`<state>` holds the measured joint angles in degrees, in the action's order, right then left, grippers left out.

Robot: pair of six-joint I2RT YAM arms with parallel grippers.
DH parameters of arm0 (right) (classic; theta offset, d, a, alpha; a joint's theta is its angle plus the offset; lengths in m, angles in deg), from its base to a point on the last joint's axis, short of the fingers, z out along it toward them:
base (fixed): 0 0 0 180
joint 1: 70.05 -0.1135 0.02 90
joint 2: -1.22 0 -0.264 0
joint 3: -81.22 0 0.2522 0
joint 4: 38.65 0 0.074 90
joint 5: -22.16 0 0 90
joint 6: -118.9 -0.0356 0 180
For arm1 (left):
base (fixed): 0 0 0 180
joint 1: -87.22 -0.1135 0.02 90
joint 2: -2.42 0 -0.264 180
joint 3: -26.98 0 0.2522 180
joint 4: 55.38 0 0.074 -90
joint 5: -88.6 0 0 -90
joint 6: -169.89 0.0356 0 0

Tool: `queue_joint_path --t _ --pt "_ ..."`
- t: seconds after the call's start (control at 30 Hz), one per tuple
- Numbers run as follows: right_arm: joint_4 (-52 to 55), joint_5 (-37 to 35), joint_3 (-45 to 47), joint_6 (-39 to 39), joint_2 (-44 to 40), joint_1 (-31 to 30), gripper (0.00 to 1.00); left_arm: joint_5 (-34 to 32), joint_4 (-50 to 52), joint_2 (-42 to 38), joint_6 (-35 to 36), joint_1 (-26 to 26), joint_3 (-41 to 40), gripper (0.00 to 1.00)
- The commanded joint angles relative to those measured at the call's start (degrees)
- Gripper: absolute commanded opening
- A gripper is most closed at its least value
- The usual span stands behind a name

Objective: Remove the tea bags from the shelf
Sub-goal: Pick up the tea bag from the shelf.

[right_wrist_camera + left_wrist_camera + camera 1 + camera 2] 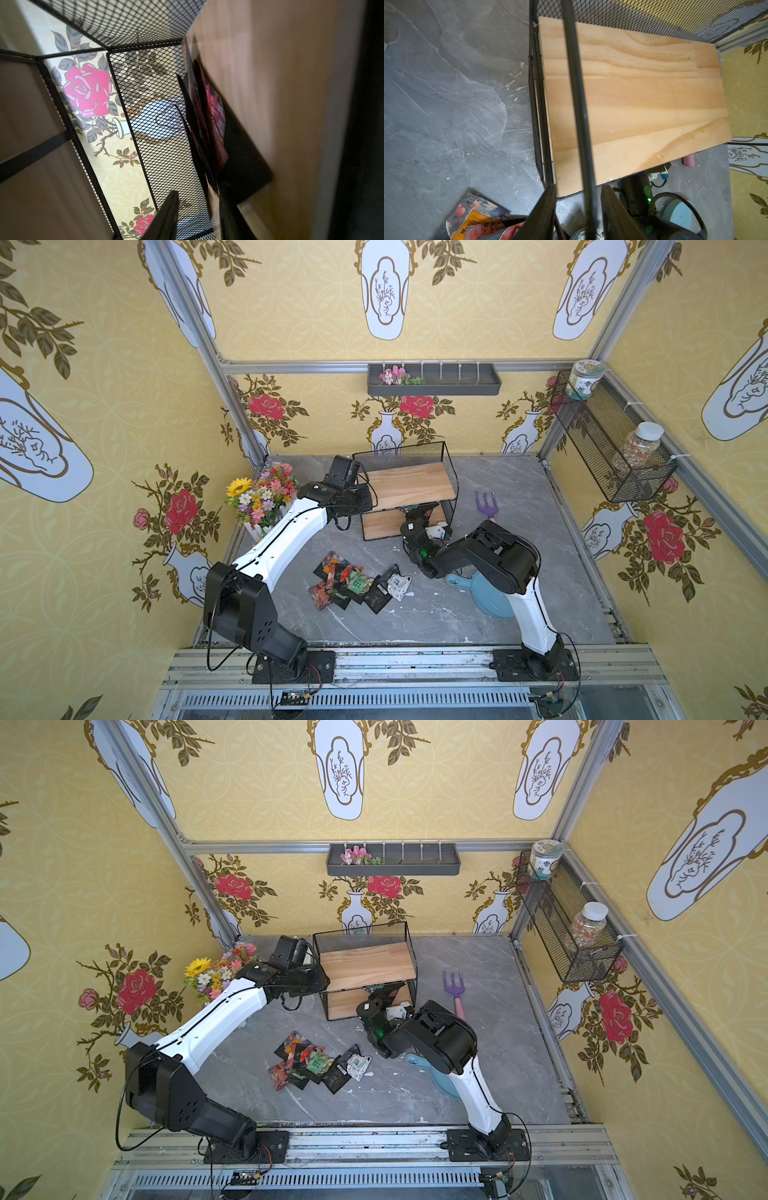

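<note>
- Mid-job: a pile of tea bags (357,585) lay on the counter (478,614), nearer than the shelf (409,485), with a few sachets (214,124) leaning in its lower tier
- Right pincer (197,199) was inside beside them, jaws apart
- Left pincer (579,191) straddled a frame wire, jaws apart
- Next, I reckon: pinch one sachet edge and pull it out

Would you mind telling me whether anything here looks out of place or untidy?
Yes: the tea bags lie in a loose, overlapping heap on the table in front of the shelf, while the remaining sachets sit bunched together on its lower board. Small white flecks also dot the table.
</note>
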<state>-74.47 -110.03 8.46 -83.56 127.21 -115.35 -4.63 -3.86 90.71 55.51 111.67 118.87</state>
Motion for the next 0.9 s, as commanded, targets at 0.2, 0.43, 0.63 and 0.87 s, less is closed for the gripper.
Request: queue_joint_path --t 0.2,0.43,0.63,0.87 --pt "-2.69 -5.07 -1.51 -3.62 3.62 0.39 0.21 1.55 -1.09 0.22 1.66 0.15 -0.06 0.4" --pt "-1.2 -3.7 -0.64 -3.9 1.59 -0.42 0.0 1.55 -1.21 0.35 1.44 0.15 -0.34 0.4" --pt "1.94 -0.98 0.67 -3.48 -2.98 -2.4 0.0 1.36 -1.37 0.13 1.05 0.16 -0.5 0.39" --pt "6.79 2.24 4.72 -3.14 -9.25 -3.74 0.0 1.21 -1.61 -0.02 0.8 0.15 -1.01 0.39"
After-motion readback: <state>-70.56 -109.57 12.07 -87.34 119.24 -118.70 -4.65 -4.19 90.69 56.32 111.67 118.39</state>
